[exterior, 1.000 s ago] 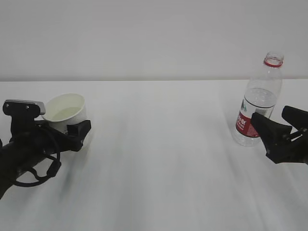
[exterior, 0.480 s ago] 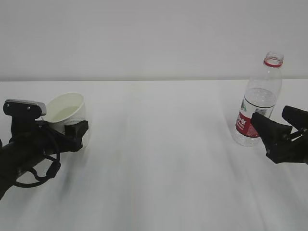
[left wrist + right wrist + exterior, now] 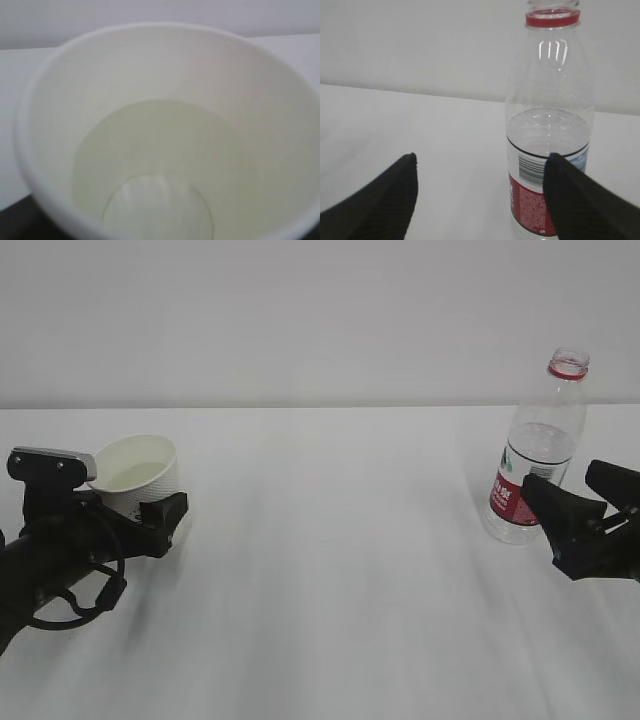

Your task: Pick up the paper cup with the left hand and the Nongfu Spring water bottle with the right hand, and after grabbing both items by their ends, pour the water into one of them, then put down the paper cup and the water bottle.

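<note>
The white paper cup (image 3: 138, 466) stands on the table at the left, holding faintly yellowish water (image 3: 159, 165). It fills the left wrist view (image 3: 165, 90), where the dark jaw tips show at the bottom corners. My left gripper (image 3: 140, 502) straddles its lower part; the near finger (image 3: 166, 514) stands just off the wall and the far one is hidden, so the gripper reads as open. At the right the uncapped Nongfu Spring bottle (image 3: 540, 445) stands upright and partly filled (image 3: 550, 125). My right gripper (image 3: 562, 480) is open just in front of it (image 3: 481, 162), the bottle beyond its right finger (image 3: 570, 195).
The white table (image 3: 350, 540) runs between the two arms up to a plain white wall. Nothing else stands on it in these views.
The left gripper's near finger squeezed in toward the cup half a second ago and has spread out again. The cup, the bottle and the right arm have stayed put.
</note>
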Action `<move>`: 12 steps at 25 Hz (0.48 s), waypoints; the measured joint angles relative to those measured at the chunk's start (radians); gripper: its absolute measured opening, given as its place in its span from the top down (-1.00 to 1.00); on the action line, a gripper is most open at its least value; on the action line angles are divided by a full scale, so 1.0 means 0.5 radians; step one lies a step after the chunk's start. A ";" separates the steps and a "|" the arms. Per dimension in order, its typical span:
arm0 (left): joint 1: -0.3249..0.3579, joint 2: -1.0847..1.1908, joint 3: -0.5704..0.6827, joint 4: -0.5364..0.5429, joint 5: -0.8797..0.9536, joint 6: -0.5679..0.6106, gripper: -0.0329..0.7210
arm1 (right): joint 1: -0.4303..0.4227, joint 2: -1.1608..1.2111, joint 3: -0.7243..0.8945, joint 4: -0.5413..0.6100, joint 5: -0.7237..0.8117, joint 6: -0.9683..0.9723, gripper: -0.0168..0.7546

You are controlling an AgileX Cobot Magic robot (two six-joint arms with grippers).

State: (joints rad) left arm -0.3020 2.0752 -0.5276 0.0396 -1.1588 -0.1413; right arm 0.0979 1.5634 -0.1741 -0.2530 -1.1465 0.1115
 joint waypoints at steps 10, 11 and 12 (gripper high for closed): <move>0.000 -0.017 0.156 0.003 0.005 -0.017 -0.92 | 0.000 0.000 0.000 0.000 0.000 0.000 -0.57; 0.000 -0.037 0.167 0.008 0.010 -0.020 -0.92 | 0.000 0.000 0.000 0.000 0.000 0.000 -0.57; 0.000 -0.059 0.172 0.008 0.010 -0.020 -0.92 | 0.000 0.000 0.000 0.000 0.000 0.000 -0.57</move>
State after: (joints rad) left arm -0.3020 2.0457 -0.4418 0.0434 -1.1539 -0.1514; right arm 0.0979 1.5634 -0.1741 -0.2530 -1.1465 0.1115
